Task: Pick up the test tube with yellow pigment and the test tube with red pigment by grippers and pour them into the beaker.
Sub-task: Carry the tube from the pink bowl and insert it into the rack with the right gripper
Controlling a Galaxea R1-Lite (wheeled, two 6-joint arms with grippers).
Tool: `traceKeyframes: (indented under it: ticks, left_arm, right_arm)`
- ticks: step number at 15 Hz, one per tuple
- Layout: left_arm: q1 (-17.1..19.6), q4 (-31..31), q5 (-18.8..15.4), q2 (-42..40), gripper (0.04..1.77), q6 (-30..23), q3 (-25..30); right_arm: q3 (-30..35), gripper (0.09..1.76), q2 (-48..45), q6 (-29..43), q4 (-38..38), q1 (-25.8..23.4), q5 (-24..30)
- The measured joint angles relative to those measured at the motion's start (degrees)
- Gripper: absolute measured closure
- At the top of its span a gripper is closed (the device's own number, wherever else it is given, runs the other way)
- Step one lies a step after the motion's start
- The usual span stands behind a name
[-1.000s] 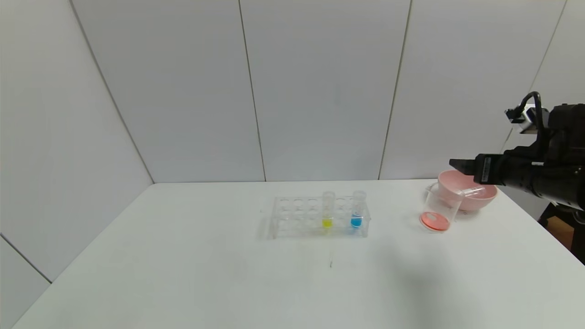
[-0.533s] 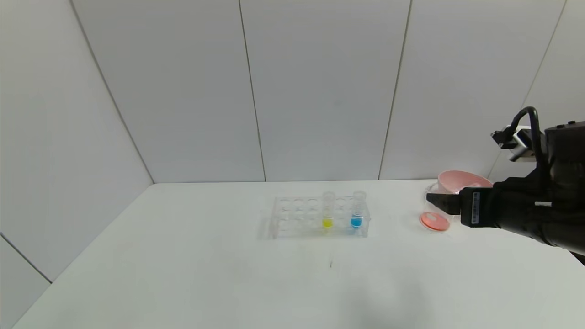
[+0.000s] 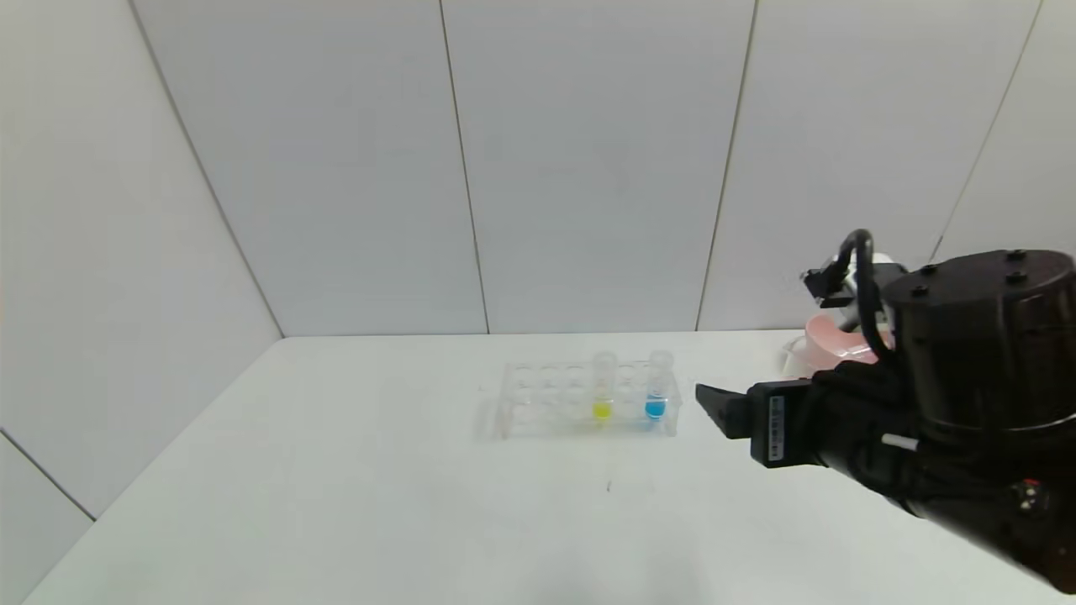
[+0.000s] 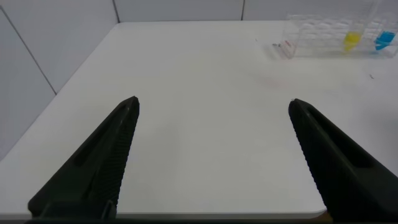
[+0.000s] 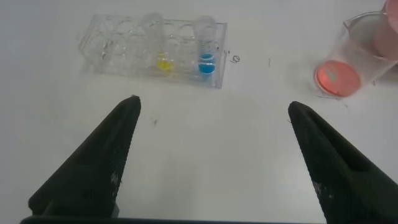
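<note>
The test tube with yellow pigment (image 3: 603,388) stands upright in the clear rack (image 3: 584,402) on the white table (image 3: 336,470), ahead of the right end effector (image 3: 713,407) and off toward its left, well apart from its tips; the right wrist view shows the same tube (image 5: 164,56) in the rack (image 5: 118,46) with a little yellow liquid at its bottom. Two slots over to the right in the rack is the blue-liquid tube (image 3: 657,388), also upright and the nearer of the two to the right end effector. The left end effector (image 4: 211,106) hovers over the bare left part of the table with its two black fingers (image 4: 99,162) spread wide and nothing between them, the rack (image 4: 336,38) lying well beyond it. The right end effector hangs above the table just right of the rack, fingers (image 5: 93,162) likewise spread wide and holding nothing. Behind it and to its right stands the beaker (image 5: 348,62), clear, with red-orange liquid pooled at its bottom (in the head view the arm hides most of it), just beside the pink bowl (image 3: 828,344) at the table's far right edge.
</note>
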Motion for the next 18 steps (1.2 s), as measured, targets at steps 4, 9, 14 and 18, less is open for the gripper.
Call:
traceKeyframes:
  ticks: [4, 9, 14, 18]
  left_arm:
    - [0.00, -0.02, 0.00, 0.00, 0.09, 0.00, 0.00]
    - [0.00, 0.00, 0.00, 0.00, 0.09, 0.00, 0.00]
    - [0.00, -0.02, -0.02, 0.00, 0.09, 0.00, 0.00]
    - [0.00, 0.00, 0.00, -0.02, 0.09, 0.00, 0.00]
  right_arm:
    - [-4.05, 0.15, 6.03, 1.19, -0.63, 5.13, -3.43]
    - [-7.80, 0.15, 14.64, 1.22, -7.63, 7.78, -6.77]
    - [-13.20, 0.15, 23.93, 1.30, -10.23, 7.67, -8.11]
    - [-18.75, 0.15, 30.49, 1.30, -10.48, 6.18, -8.24]
